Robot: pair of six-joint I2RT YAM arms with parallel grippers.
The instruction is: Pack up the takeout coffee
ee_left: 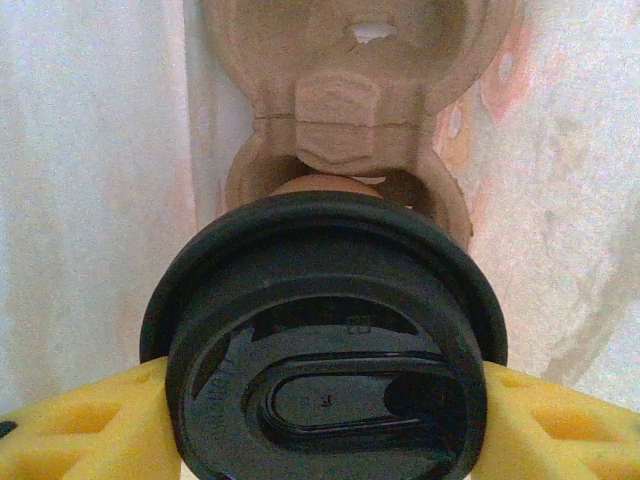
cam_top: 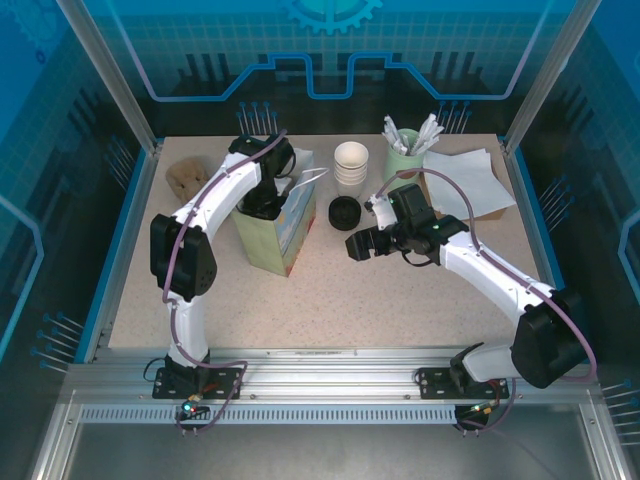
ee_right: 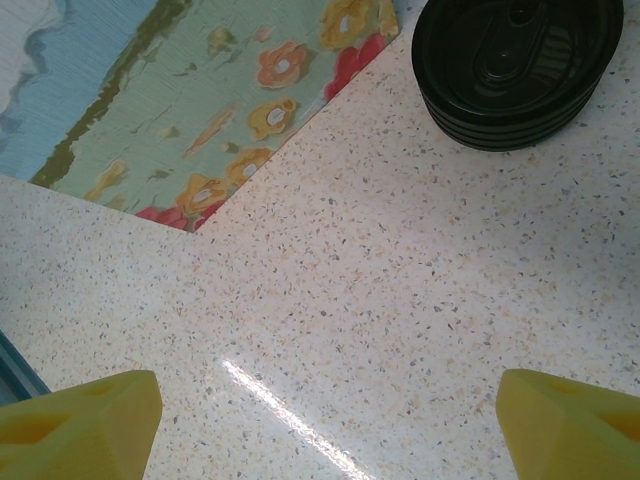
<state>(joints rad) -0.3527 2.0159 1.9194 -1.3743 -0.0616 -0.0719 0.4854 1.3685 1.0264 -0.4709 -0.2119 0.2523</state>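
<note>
1. The surface is a speckled beige tabletop (cam_top: 400, 300) with blue edging and aluminium rails along the near edge. Blue see-through panels with a printed pattern wall the cell.
2. From overhead, the left arm bends down into a floral bag (cam_top: 272, 235) standing upright, and the arm covers the bag's mouth. The right pincer (cam_top: 358, 245) hangs low just to the right of the bag.
3. Just beyond the right pincer is a stack of black lids (cam_top: 343, 212), and farther on a stack of white cups (cam_top: 351, 165). Far-right of it are a green cup of sachets (cam_top: 405, 150) and white napkins (cam_top: 470, 180). A tan lumpy piece (cam_top: 185, 177) lies in the far-left corner, too small to identify.
4. The left wrist camera looks inside the bag. The left pincer (ee_left: 320, 435) is pinching the takeout coffee (ee_left: 325, 330), with yellow fingers (ee_left: 85, 430) pressed to either side just under its black lid. A sliver of brown cup shows past the lid's far edge.
5. Straight ahead of the left pincer, a pulp cup carrier (ee_left: 340, 110) lies against the bag's bottom, with pale bag walls on both sides. The coffee is at the carrier's near socket; I cannot tell whether it is seated.
6. The right wrist camera shows the right pincer spread wide with nothing between its fingertips (ee_right: 80, 420) and bare table beneath. The bag's flowered side is ahead-left and the lids are ahead-right.
</note>
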